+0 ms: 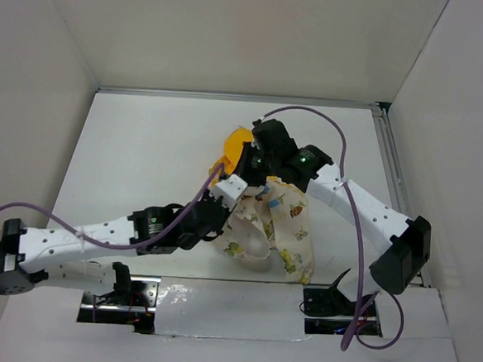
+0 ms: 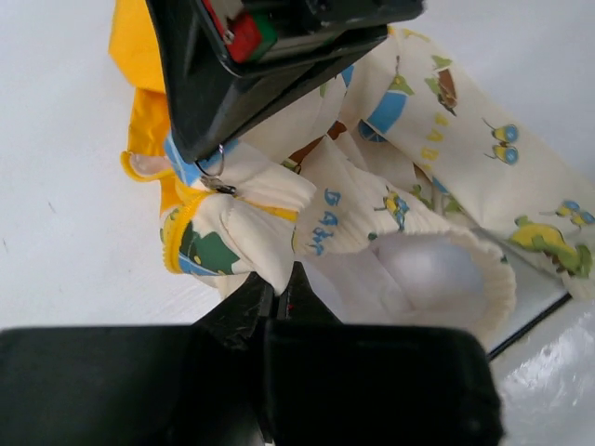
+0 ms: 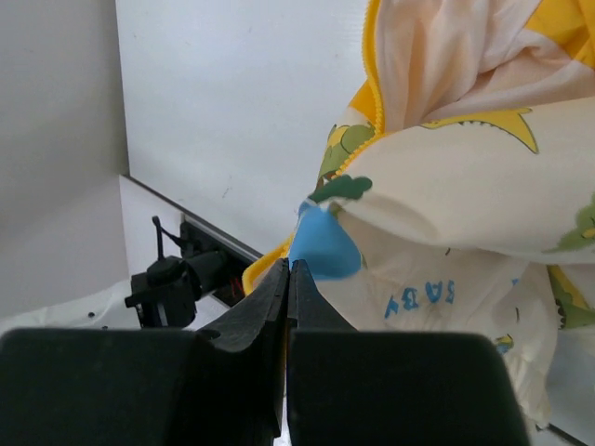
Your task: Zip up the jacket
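Note:
The jacket (image 1: 284, 225), cream with cartoon prints and a yellow-orange hood (image 1: 234, 144), hangs bunched at the table's middle, lifted between both grippers. My left gripper (image 1: 231, 188) is shut on a fold of its cream fabric, as the left wrist view (image 2: 282, 277) shows. My right gripper (image 1: 263, 170) is above it. Its jaws are shut in the right wrist view (image 3: 291, 268), at a blue patch (image 3: 323, 246) on the jacket's yellow zipper edge. In the left wrist view a small metal zipper ring (image 2: 216, 177) hangs just below the right gripper's fingers (image 2: 200, 130).
White walls enclose the table on three sides. A metal rail (image 1: 390, 158) runs along the right edge. Two black mounts (image 1: 324, 301) (image 1: 122, 284) stand at the near edge; one also shows in the right wrist view (image 3: 172, 279). Purple cables loop over both arms.

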`<state>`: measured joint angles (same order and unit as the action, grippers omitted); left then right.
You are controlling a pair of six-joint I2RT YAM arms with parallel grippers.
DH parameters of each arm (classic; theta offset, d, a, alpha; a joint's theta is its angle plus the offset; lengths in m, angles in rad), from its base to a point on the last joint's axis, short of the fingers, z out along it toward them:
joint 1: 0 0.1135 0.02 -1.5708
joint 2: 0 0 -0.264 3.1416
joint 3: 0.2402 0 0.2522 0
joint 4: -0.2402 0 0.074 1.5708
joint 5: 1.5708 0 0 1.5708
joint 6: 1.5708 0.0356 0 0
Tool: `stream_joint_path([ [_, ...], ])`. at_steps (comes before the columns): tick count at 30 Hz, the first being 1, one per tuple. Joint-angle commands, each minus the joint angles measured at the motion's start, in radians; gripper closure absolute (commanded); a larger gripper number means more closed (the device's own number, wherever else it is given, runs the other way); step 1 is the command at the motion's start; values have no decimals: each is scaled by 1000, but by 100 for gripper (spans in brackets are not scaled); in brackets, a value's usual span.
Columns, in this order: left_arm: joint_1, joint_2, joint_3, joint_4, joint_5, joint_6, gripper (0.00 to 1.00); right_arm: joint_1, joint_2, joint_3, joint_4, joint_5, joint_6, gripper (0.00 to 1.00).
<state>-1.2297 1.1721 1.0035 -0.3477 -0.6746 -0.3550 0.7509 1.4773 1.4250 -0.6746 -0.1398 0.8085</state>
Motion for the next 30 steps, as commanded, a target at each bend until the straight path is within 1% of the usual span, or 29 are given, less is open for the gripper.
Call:
stream_joint_path([
  [1,-11,-158,-75,257,197,160,100,-8,52,29,83,108,-49,100],
  [2,-11,-207,-85,251,252,162,100,-7,61,34,87,108,-51,100],
  [5,-11,-252,-106,225,296,174,100,-2,86,43,92,137,-43,100],
  [12,-13,-293,-176,145,368,87,100,-10,63,-9,171,344,-63,100],
  [14,-13,-310,-198,116,377,55,100,-33,69,14,164,329,-60,100],
  [15,-11,-316,-204,99,382,32,100,-39,63,12,188,294,-57,100],
  [19,-13,-371,-249,35,400,-41,100,-41,38,40,188,345,-51,100],
  [20,-11,-380,-265,24,391,-65,100,-44,28,37,191,336,-63,100],
  [21,-13,-399,-272,6,367,-97,100,-44,20,32,185,303,-74,100],
  [23,-13,-411,-278,-23,321,-142,100,-39,-29,-12,233,226,-101,100],
  [24,-11,-416,-276,-52,291,-200,97,-39,-41,-49,236,192,-98,100],
  [25,-11,-416,-267,-82,226,-235,88,-38,-54,-67,240,145,-101,100],
  [26,-11,-414,-243,-114,189,-343,50,-32,-78,-84,242,144,-98,100],
  [27,-11,-407,-227,-216,163,-402,40,-28,-86,-118,238,109,-83,100],
  [28,-13,-404,-209,-259,136,-451,29,-25,-94,-132,237,79,-77,100],
  [29,-13,-397,-183,-298,132,-534,16,-19,-103,-142,239,65,-51,100],
  [30,-11,-390,-172,-321,139,-551,15,-18,-103,-168,245,52,-36,100],
])
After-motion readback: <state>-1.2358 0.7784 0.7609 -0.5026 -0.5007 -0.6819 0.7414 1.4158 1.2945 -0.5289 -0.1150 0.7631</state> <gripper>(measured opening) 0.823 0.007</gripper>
